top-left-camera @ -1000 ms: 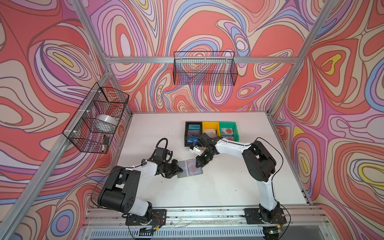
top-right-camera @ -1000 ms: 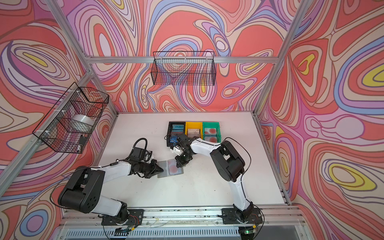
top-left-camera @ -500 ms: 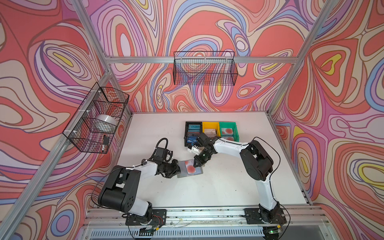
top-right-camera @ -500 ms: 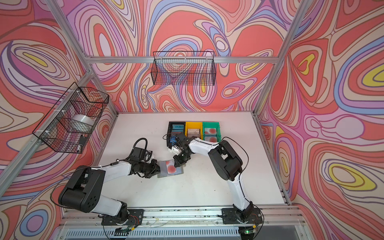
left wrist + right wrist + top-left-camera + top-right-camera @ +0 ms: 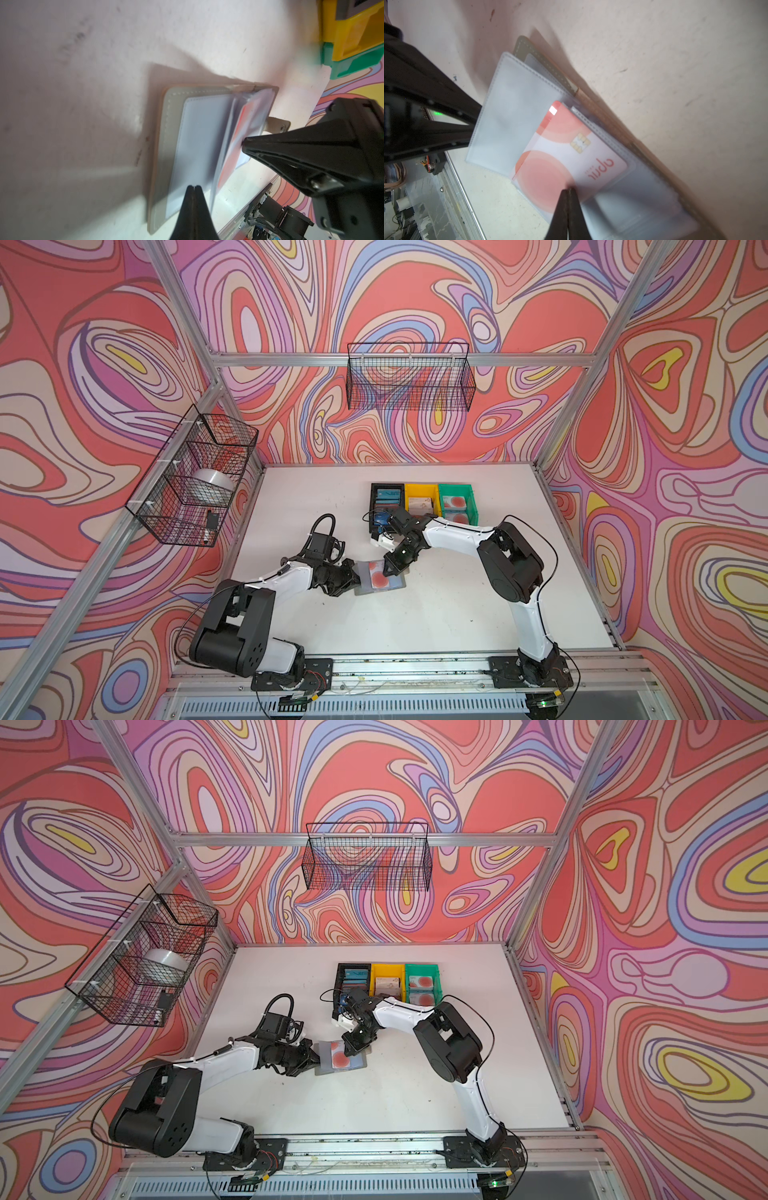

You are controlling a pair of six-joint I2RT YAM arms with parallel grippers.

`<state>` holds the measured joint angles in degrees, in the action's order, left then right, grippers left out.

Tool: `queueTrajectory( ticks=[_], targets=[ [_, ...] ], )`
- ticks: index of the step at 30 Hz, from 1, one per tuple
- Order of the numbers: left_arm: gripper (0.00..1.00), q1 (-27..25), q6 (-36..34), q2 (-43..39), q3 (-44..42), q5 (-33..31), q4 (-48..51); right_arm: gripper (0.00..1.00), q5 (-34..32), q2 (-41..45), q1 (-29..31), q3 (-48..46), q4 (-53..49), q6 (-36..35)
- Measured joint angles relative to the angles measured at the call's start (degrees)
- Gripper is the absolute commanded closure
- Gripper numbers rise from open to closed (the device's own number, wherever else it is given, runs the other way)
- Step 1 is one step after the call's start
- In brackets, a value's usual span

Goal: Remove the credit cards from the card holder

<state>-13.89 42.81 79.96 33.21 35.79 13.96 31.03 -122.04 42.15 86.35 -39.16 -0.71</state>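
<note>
Your right gripper's closed tips press on the face of the red-blotched credit card [image 5: 566, 153], which sits sleeved in the open card holder [image 5: 397, 587] on the surface [image 5: 436, 614] between both arms. Your left gripper [image 5: 193, 188], clenched empty, is tucked under the opposite page.

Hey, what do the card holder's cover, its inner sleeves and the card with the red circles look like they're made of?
Card holder cover: matte grey with a stitched edge, probably faux leather. Sleeves: clear, soft, slightly glossy plastic film with seamed borders. Card with red circles: stiff-looking glossy plastic, with a metallic chip.
</note>
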Motion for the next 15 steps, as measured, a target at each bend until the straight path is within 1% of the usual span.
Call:
queueTrajectory(
  ticks=[2, 4, 7, 11, 13, 15],
  targets=[
    [0.93, 0.5, -0.7, -2.6, 0.9, -0.6, 2.3, 0.94, 0.0, 0.0, 0.0, 0.0, 0.0, 0.0],
    [0.91, 0.7, -1.1, -4.9, 1.3, -0.8, 3.7, 0.94, -0.1, 0.0, 0.0, 0.0, 0.0, 0.0],
    [0.86, 0.8, -1.2, -7.1, 1.3, -0.1, 3.7, 0.94, 0.0, 0.0, 0.0, 0.0, 0.1, 0.2],
    [0.81, 0.8, -0.8, -7.5, 0.5, 1.4, 2.0, 0.94, 0.0, -0.1, 0.0, 0.0, 0.2, 0.4],
    [0.77, 0.8, -0.3, -7.3, -0.6, 2.3, 0.0, 0.94, 0.0, -0.1, 0.0, 0.0, 0.2, 0.4],
    [0.76, 0.8, 0.4, -6.1, -1.7, 3.3, -2.4, 0.94, 0.1, -0.1, 0.0, 0.0, 0.2, 0.4]
  ],
)
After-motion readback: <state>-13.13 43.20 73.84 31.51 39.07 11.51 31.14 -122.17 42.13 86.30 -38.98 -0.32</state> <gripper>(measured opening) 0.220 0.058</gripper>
